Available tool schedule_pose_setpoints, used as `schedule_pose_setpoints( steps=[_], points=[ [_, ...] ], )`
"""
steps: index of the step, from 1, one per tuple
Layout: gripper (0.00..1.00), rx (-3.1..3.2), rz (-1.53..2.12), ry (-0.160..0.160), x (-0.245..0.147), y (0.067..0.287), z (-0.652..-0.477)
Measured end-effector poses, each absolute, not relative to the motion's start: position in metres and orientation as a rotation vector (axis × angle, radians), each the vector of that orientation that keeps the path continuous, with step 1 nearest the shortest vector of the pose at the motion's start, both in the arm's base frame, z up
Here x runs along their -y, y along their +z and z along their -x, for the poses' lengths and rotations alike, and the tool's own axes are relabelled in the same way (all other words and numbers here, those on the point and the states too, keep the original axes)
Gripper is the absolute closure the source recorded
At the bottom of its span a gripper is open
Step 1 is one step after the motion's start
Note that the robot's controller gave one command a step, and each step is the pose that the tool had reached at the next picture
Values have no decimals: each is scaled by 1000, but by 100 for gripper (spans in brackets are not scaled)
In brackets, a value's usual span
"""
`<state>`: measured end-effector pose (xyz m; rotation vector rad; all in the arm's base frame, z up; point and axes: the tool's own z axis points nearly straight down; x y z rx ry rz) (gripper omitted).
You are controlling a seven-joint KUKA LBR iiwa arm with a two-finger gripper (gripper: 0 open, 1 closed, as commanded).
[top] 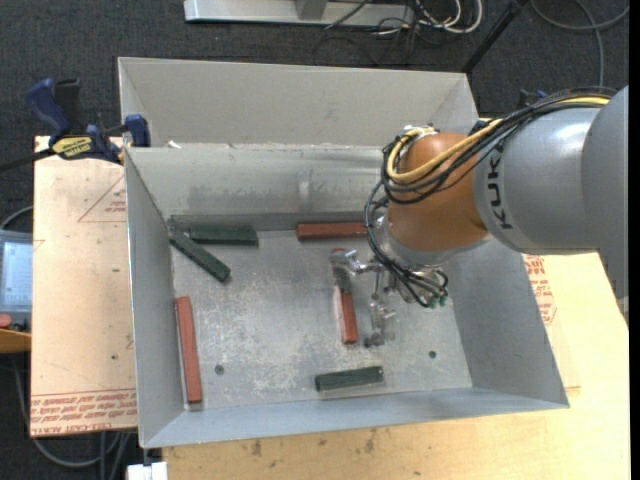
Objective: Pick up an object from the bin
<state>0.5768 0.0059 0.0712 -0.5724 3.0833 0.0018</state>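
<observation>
- Right of the middle of the grey metal bin (150, 268), the arm's two-finger gripper (362, 303) hangs low over the floor, under the rounded orange wrist cover (435, 203)
- Its two metal fingers (379, 323) stand apart from one another, so the gripper is spread and clasps nothing
- A short red rectangular bar (348, 323) lies flat on the floor right at the gripper, its length running from the back wall's side toward the front wall's side
- That bar's far end meets the finger on the view's left, and its near end lies just beside the other finger; whether either finger touches it cannot be told
- A dark green rectangular bar (349, 379) lies crosswise near the front wall, close to the red bar's near end but apart from it
- A brown-red rectangular bar (330, 230) lies along the foot of the back wall, near the wrist cover
- At the back left, a level dark green bar (222, 235) lies along the back wall, and a slanted dark green bar (200, 256) lies just beside it
- A long red bar (187, 351) lies along the foot of the left wall, well apart from the gripper
</observation>
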Motion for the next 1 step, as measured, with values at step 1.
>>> schedule_pose_setpoints(
  steps=[1],
  points=[
    [0,-3010,876,0,-7,101,-601]
  ],
)
